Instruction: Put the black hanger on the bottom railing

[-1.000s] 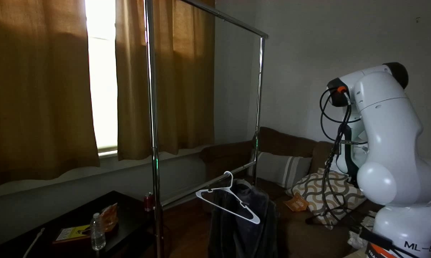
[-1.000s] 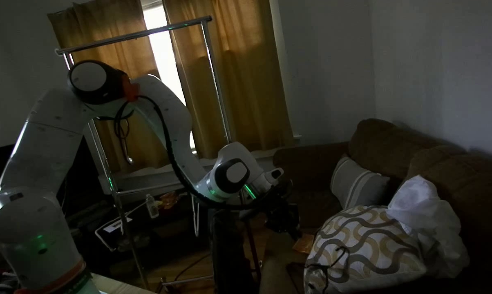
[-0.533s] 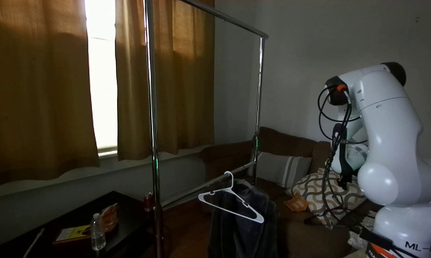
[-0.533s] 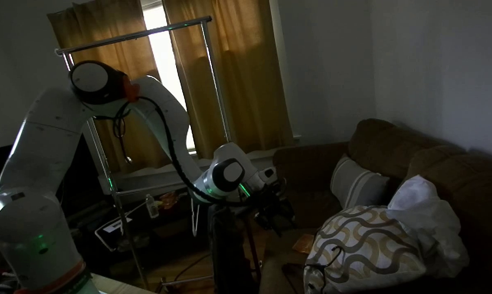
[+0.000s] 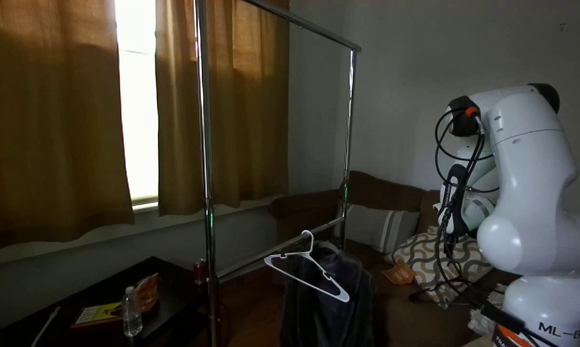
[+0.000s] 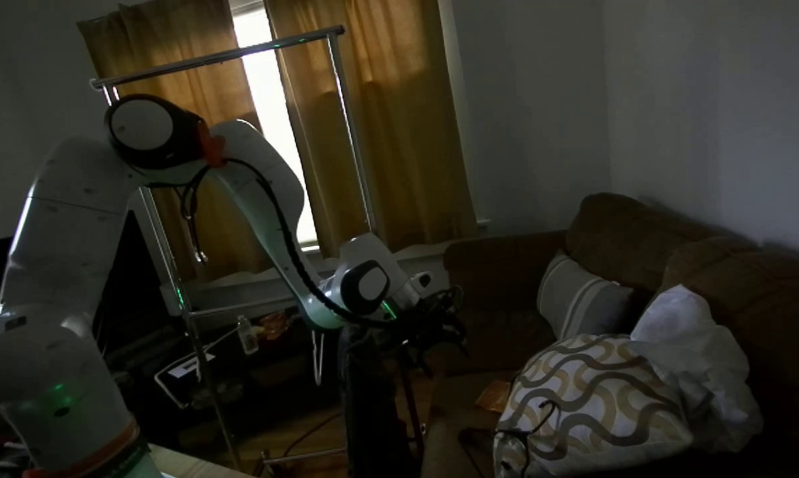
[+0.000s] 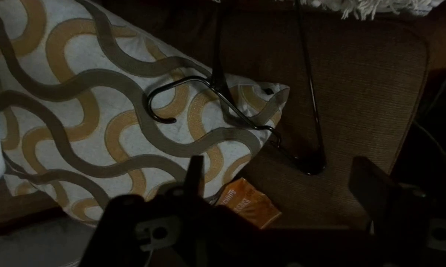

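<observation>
The gripper [image 7: 277, 163] spread wide and drew away from the black hanger [image 7: 258, 127].
It moved leftward in both exterior views as the arm [image 5: 531, 164] leaned back; the black hanger shifted slightly left in an exterior view, and the white hanger [image 5: 309, 254] swayed, then swung back.

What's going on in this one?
A white robot arm points its open, empty black two-finger gripper toward a glossy black hanger, not touching it. The hanger lies on a brown fabric couch, partly over the corner of a white, grey and gold patterned pillow. It isn't yet on the thin grey metal bottom railing, where a white plastic hanger hangs.
</observation>
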### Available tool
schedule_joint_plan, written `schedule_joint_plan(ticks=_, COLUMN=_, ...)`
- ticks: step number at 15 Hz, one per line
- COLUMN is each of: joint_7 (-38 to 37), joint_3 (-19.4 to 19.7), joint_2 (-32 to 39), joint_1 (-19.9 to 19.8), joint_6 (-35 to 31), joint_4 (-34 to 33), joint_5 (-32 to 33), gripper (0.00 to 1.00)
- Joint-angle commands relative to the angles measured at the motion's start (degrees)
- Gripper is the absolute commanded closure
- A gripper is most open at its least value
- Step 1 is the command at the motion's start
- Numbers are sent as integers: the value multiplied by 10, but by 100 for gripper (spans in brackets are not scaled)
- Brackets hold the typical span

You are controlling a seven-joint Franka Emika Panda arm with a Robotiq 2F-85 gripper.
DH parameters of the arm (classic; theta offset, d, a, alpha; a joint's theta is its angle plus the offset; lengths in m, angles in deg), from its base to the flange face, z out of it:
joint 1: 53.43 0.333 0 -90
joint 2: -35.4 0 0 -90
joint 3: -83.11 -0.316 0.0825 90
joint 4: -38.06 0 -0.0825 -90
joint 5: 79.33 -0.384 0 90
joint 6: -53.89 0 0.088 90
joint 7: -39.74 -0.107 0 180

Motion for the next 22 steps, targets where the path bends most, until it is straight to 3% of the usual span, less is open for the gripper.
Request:
schedule_joint_plan(ticks=1, joint_7=15, joint_3=-22, joint_2=0, joint_1=-24, joint_6=2, joint_4=-2, joint_5=-4, gripper=0)
schedule_joint_plan(ticks=5, joint_7=28, joint_3=-39, joint_2=2, joint_1=-45, joint_6=1, joint_4=-6, joint_5=-7, gripper=0)
schedule_joint_plan(ticks=8, joint_7=14, joint_3=-108, joint_2=46, joint_1=-116, joint_6=74, joint_4=-74, joint_5=-107, gripper=0)
schedule_joint_plan(ticks=12, joint_7=13, joint_3=-163, joint_2=103, joint_1=-176, joint_6=162, joint_4=-173, joint_5=-218, gripper=0)
schedule_joint_plan(ticks=16, joint_7=-9, joint_3=-191, joint_2=178, joint_1=-222, joint_6=206, joint_4=-279, joint_5=-298, gripper=0)
schedule_joint_plan(ticks=22, joint_7=-97, joint_3=-193, joint_2=275, joint_1=-242, joint_6=191, joint_4=-390, joint_5=-347, gripper=0)
